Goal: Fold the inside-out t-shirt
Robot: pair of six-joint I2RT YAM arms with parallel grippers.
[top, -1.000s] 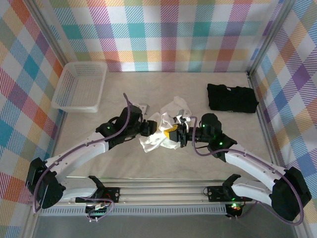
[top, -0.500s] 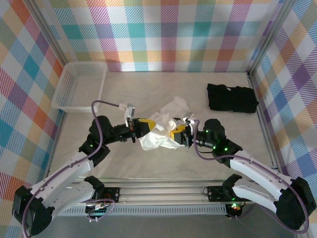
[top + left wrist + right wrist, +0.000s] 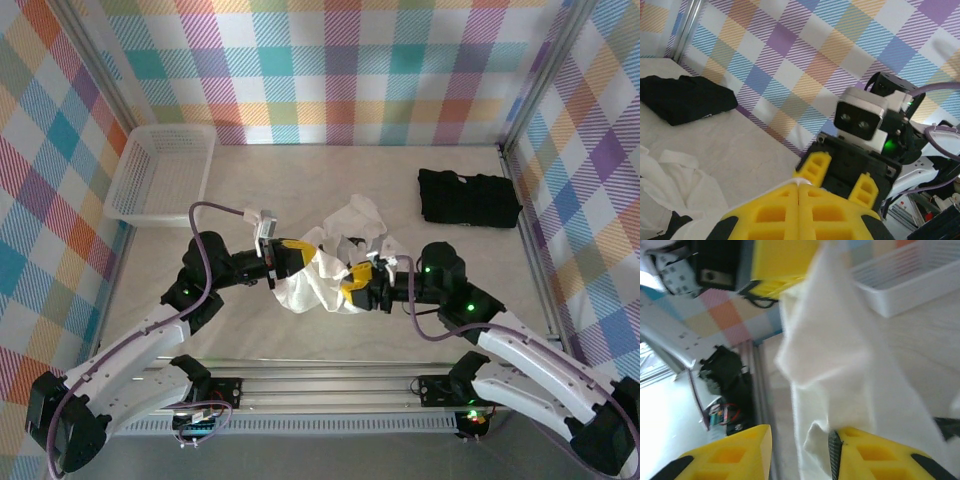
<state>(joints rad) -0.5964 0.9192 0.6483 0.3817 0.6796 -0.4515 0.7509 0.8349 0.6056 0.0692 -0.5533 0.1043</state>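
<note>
Well off to the left of both grippers, a white basket (image 3: 155, 216) sits at the far left corner of the table (image 3: 300, 185). Nearer the middle, the left gripper (image 3: 293, 262) reaches in from the left. Its yellow fingers (image 3: 770, 212) are pressed tightly together, and a thin edge of white cloth is pinched at their tips. That cloth is the t-shirt (image 3: 322, 285), a crumpled white bundle lying between the two grippers. One part hangs from the left gripper, and the rest spills onto the table just beyond both of them.

Just to the right of the shirt, the right gripper (image 3: 352, 288) faces the left one, close to it. In its wrist view its two yellow fingers (image 3: 880, 457) are spread apart. A fold of the shirt hangs down into the gap and rests against the inner edge of one finger, but is not clamped.

Farther right and beyond the right gripper, well apart from the shirt, a folded black garment (image 3: 468, 197) lies flat near the right wall.
</note>
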